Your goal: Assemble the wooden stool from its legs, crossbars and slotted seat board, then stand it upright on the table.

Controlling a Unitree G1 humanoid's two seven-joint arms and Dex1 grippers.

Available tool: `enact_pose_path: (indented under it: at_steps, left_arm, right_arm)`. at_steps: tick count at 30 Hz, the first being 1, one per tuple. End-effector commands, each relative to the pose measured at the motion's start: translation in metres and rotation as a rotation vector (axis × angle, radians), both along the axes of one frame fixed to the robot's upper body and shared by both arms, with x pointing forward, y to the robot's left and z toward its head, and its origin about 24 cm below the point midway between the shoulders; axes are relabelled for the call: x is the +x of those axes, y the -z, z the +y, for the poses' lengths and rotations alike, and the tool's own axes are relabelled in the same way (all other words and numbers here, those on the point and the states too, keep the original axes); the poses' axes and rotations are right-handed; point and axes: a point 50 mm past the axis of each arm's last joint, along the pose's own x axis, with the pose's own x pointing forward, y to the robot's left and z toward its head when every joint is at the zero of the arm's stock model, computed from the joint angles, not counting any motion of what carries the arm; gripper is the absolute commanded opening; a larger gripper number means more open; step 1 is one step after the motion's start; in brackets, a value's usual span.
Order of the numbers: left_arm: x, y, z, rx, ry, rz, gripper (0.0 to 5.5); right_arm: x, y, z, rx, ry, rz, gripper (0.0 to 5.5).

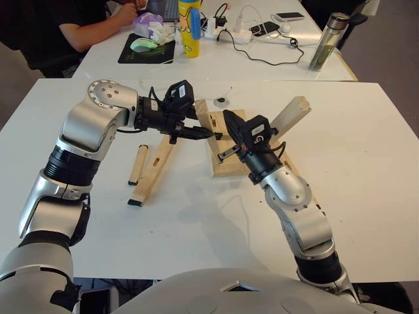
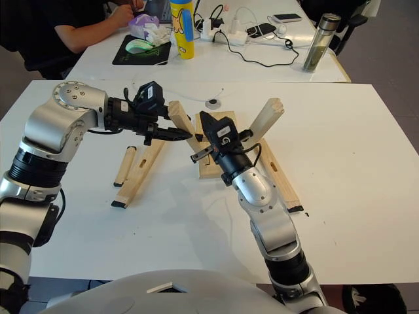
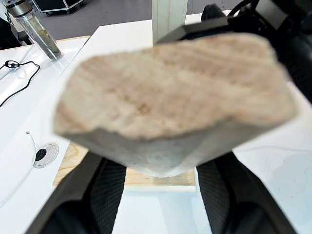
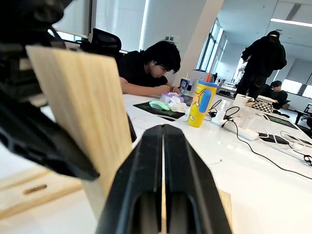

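The left pincer [image 1: 204, 133] is pinching a wooden leg [image 1: 202, 112] near its upper end. It is reaching in over the white worktop [image 1: 366, 163], where a short crossbar [image 1: 137, 163] and a spare leg [image 1: 156, 171] are lying side by side to its left. The held leg is standing nearly upright, leaning slightly, with its lower end at the near left corner of the slotted seat board [image 1: 226, 167], which is lying flat mid-worktop. Just to the right, the right pincer [image 1: 228, 120] is hovering over the board with its fingers pressed together on nothing, its tip just beside the held leg. Further right, a second leg [image 1: 292, 112] is jutting up at a slant from the board's far side. The coming move seems to be resting with the right arm. The board is lying just below the leg, in line with its long axis, so the leg is probably going to be let go where it stands.
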Motion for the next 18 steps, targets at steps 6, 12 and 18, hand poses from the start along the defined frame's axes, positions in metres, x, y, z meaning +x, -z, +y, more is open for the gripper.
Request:
enact_pose_path:
  at_steps: [6, 12, 18]
  left_arm:
    - [-0.005, 0.053, 0.008, 0.137, -0.067, 0.208, 2.07]
    - [-0.006, 0.056, 0.011, 0.136, -0.084, 0.212, 2.07]
    - [-0.006, 0.055, 0.009, 0.134, -0.08, 0.205, 2.07]
  right_arm:
    - [0.004, -0.02, -0.004, 0.055, 0.059, -0.104, 0.0]
    - [0.006, -0.044, -0.017, 0.082, 0.119, -0.292, 0.0]
    - [0.004, 0.026, -0.012, -0.11, 0.061, 0.095, 0.0]
